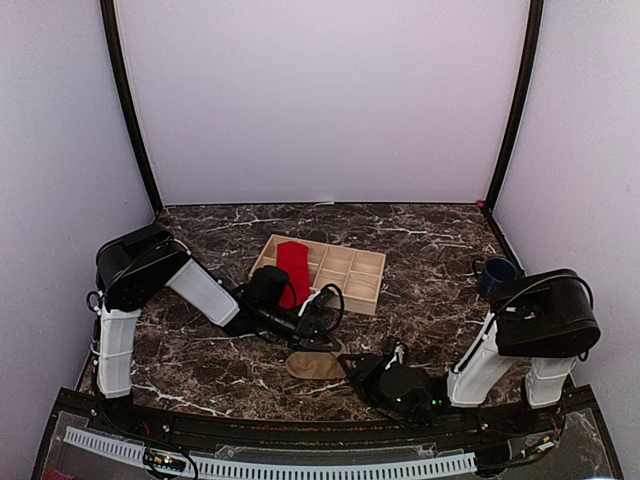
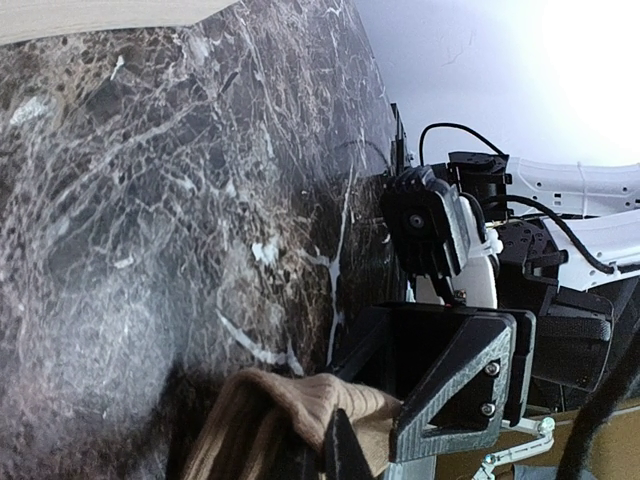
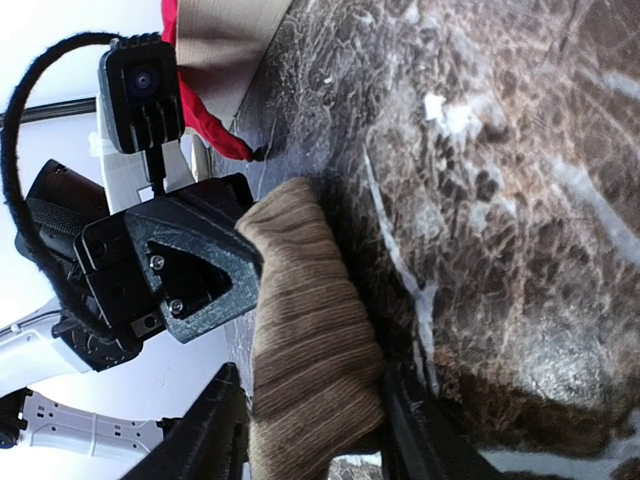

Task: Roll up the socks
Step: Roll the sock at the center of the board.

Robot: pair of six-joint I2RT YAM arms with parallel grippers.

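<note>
The tan-brown sock (image 1: pixel 315 364) lies flat on the marble table just ahead of both grippers. My left gripper (image 1: pixel 322 338) is shut on the sock's far end (image 2: pixel 330 405), which bunches up between its fingers (image 2: pixel 450 385). My right gripper (image 1: pixel 362 372) is open, one jaw on each side of the sock's near end (image 3: pixel 310 350), low over the table. The left gripper's finger shows in the right wrist view (image 3: pixel 190 265) at the sock's far end. The bright red sock (image 1: pixel 293 271) lies draped over the wooden tray (image 1: pixel 352 276), and it also shows in the right wrist view (image 3: pixel 215 125).
The wooden compartment tray stands just behind the left gripper. A dark blue mug (image 1: pixel 495 273) stands at the right by the wall. White walls close in the table on three sides.
</note>
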